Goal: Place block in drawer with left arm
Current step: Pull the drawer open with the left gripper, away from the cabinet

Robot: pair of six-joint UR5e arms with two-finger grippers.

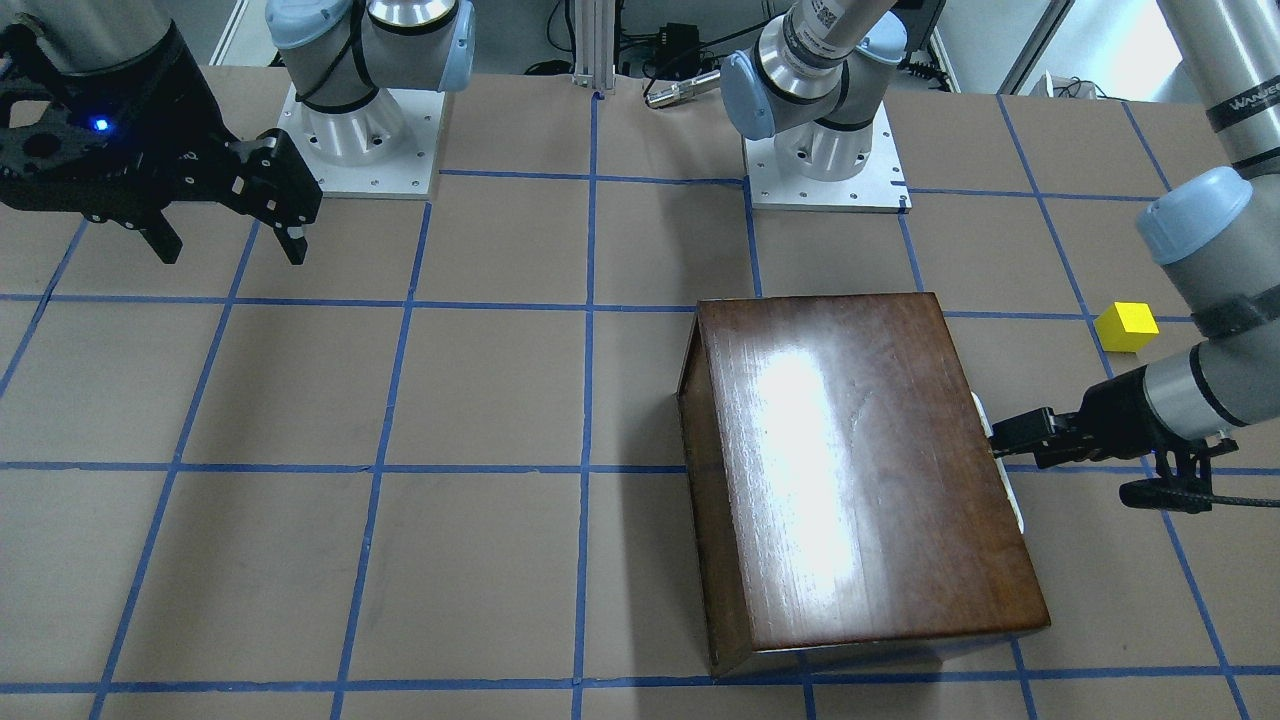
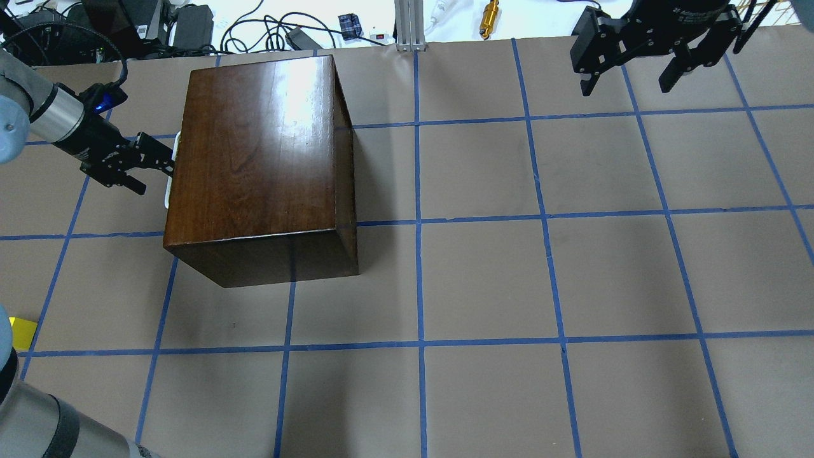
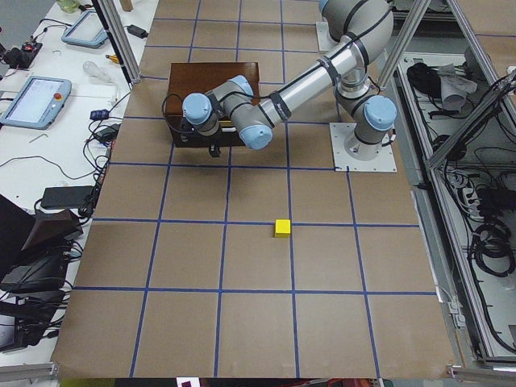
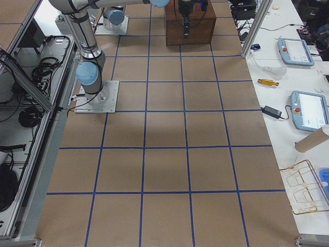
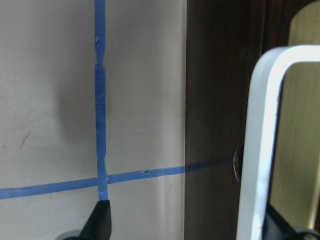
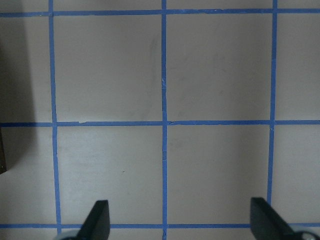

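The yellow block (image 1: 1127, 327) sits on the table apart from the box, also in the overhead view (image 2: 22, 332) and the exterior left view (image 3: 282, 228). The drawer is closed inside the glossy dark-brown box (image 1: 860, 470); only its dark front panel (image 5: 215, 100) and white handle (image 5: 260, 125) show. My left gripper (image 1: 1015, 445) is open, level with the handle (image 2: 168, 191), its fingers on either side of it (image 5: 187, 227). It holds nothing. My right gripper (image 2: 624, 86) is open and empty, raised over the far side of the table.
The box (image 2: 261, 152) stands on the brown paper table with its blue tape grid. The two arm bases (image 1: 365, 130) (image 1: 825, 150) are bolted at the robot's edge. Cables and tools lie beyond the table edge (image 2: 489, 13).
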